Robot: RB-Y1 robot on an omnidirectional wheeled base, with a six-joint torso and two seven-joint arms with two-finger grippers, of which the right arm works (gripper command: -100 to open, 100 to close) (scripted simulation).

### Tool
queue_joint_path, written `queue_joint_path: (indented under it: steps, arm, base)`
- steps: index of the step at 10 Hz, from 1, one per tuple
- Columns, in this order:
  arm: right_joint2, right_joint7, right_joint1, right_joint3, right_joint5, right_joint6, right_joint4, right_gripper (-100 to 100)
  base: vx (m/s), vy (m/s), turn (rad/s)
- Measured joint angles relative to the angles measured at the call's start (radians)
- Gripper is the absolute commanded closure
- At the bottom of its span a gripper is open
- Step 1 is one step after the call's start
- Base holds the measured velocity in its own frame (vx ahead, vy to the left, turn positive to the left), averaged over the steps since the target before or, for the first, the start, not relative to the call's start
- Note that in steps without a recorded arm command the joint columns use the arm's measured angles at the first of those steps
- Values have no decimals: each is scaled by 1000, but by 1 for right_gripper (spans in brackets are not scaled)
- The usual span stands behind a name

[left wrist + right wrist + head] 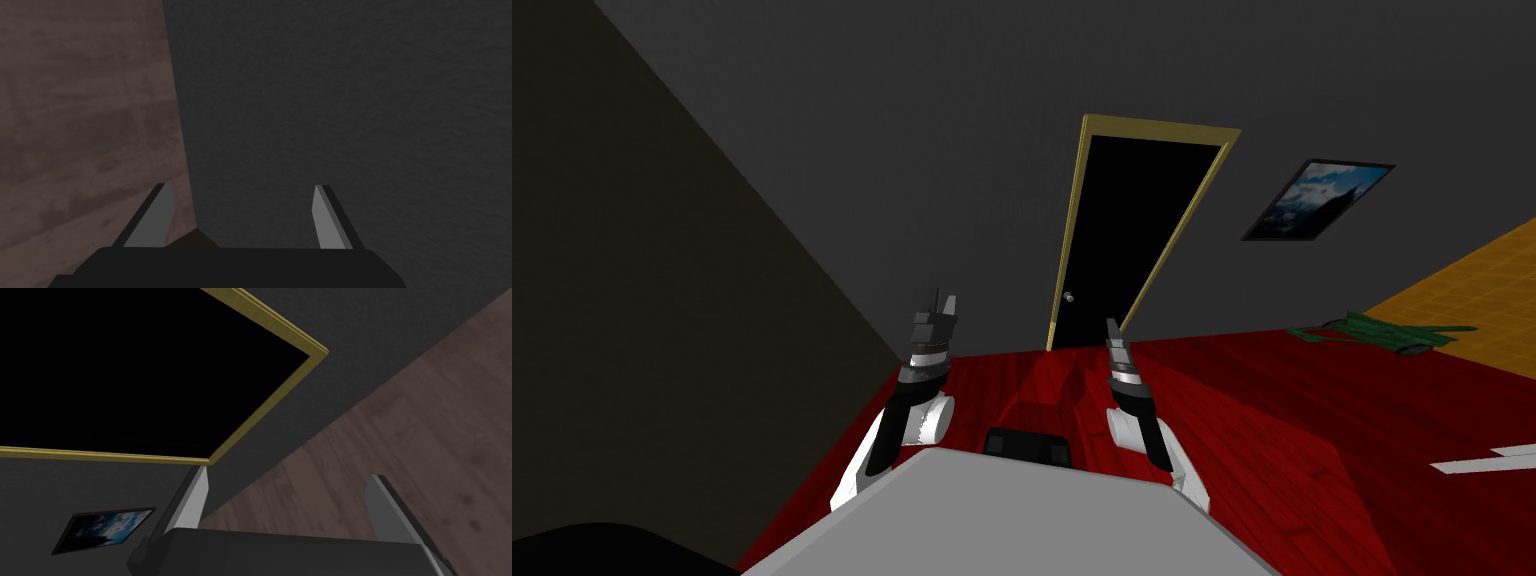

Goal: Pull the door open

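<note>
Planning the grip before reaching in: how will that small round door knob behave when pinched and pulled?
The door knob looks small and round, so the thin flat fingers of the right gripper may slip off it. It sits at the edge of the door by the yellow frame, so pulling there should swing the rigid panel, probably without flex.

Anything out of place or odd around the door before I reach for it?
A green thing lies flat on the floor, right of the door; it looks toppled, though I cannot tell what it is. Nothing else stands out.
</note>
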Motion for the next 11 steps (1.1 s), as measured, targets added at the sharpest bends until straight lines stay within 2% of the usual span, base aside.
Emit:
queue_joint_path:
  steps: [3, 6, 9, 11]
  arm:
    - [-9, 52, -31, -14, 19, -5, 67, -100]
    - [-19, 104, -60, -30, 39, -28, 158, -100]
    - [-27, 157, -76, -42, 59, -41, 223, -100]
    - [-33, 189, -101, -53, 71, -52, 283, -100]
  base:
    - [73, -31, 16]
    - [92, -30, 27]
    - [71, -26, 19]
    - [78, -34, 28]
